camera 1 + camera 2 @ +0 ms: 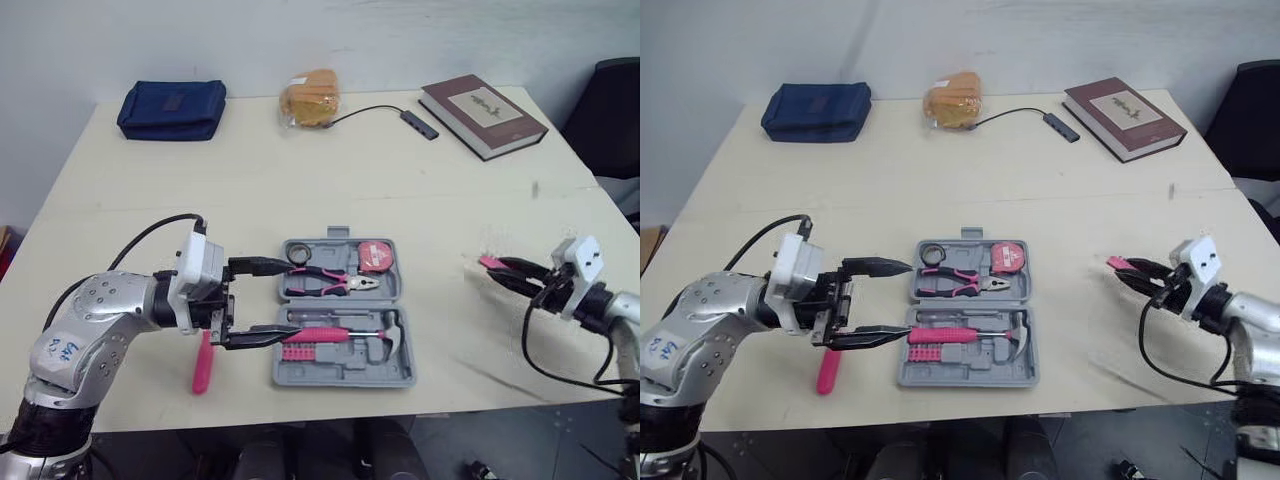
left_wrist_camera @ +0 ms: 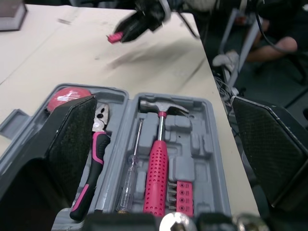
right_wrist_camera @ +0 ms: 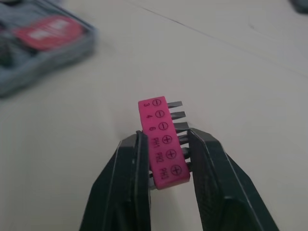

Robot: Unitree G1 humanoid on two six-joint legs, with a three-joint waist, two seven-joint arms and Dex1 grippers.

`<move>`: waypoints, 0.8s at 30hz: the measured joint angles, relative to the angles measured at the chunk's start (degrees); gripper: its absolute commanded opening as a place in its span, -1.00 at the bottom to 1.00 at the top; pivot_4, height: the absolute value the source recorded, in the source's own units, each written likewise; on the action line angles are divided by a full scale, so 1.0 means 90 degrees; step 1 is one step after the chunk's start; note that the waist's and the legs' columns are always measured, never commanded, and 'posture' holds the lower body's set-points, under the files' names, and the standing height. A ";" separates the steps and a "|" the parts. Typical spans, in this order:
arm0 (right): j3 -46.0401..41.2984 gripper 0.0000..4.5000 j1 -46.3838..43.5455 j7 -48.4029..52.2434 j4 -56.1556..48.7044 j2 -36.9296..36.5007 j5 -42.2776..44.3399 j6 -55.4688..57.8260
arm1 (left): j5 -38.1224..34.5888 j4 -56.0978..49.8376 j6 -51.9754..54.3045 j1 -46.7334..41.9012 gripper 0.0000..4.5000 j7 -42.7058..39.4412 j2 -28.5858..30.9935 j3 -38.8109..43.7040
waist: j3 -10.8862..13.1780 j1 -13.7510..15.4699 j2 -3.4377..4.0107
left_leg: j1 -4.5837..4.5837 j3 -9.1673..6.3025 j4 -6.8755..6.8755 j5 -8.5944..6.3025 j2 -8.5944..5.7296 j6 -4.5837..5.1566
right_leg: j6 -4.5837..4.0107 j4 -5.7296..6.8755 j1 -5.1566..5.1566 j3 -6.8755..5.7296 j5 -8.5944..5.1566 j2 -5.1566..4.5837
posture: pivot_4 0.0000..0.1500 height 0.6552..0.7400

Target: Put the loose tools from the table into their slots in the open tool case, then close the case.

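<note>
The pink bit holder point(image 3: 161, 144) is pinched in the right jaws, over the worktop point(image 1: 400, 170) and well off to the right of the open tool case point(image 1: 345, 378). "3 4 6 PH1 PH2 PH3" can be read on it, with minus and plus signs alongside. The left jaws are spread wide at the case's left edge, nothing gripped. A pink-handled tool point(image 1: 203, 368) is seen lying loose just beside them.
</note>
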 measured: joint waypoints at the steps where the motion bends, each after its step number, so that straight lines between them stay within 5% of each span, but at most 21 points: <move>1: 0.0029 -0.65 0.0194 0.0071 -0.0831 -0.0214 0.0296 0.0534 | 0.0051 0.0022 -0.0082 0.0047 1.00 -0.0135 0.0001 -0.0062 | 0.0001 0.0005 -0.0003 | -0.0001 -0.0004 -0.0001 -0.0002 0.0005 -0.0005 | -0.0003 -0.0003 0.0001 -0.0004 -0.0002 0.0003 | 1.00 1.00; 6: 0.0722 -0.65 0.0432 -0.0233 -0.3535 -0.0545 0.1361 0.2565 | 0.0282 0.0332 -0.0457 0.0071 1.00 -0.0517 -0.0080 -0.0301 | 0.0009 0.0023 -0.0024 | -0.0007 -0.0010 0.0001 -0.0011 -0.0003 0.0006 | -0.0002 0.0000 -0.0001 -0.0008 -0.0001 -0.0014 | 1.00 1.00; 11: 0.1847 -0.65 -0.0346 -0.0754 -0.4916 -0.0517 0.1763 0.3697 | 0.0288 0.0491 -0.0496 -0.0069 1.00 -0.0525 -0.0239 -0.0299 | 0.0011 0.0024 -0.0033 | -0.0022 -0.0015 0.0005 -0.0015 -0.0007 0.0014 | 0.0001 -0.0007 -0.0009 -0.0012 0.0001 -0.0023 | 1.00 1.00; 24: 0.4088 -0.65 -0.1525 -0.1117 -0.4822 -0.0128 0.0437 0.4220 | 0.0321 0.0163 -0.0451 0.0586 1.00 -0.0340 -0.0034 -0.0221 | 0.0011 0.0015 -0.0039 | -0.0095 -0.0020 0.0090 -0.0022 -0.0007 0.0037 | 0.0009 0.0017 -0.0049 -0.0019 0.0005 -0.0025 | 1.00 1.00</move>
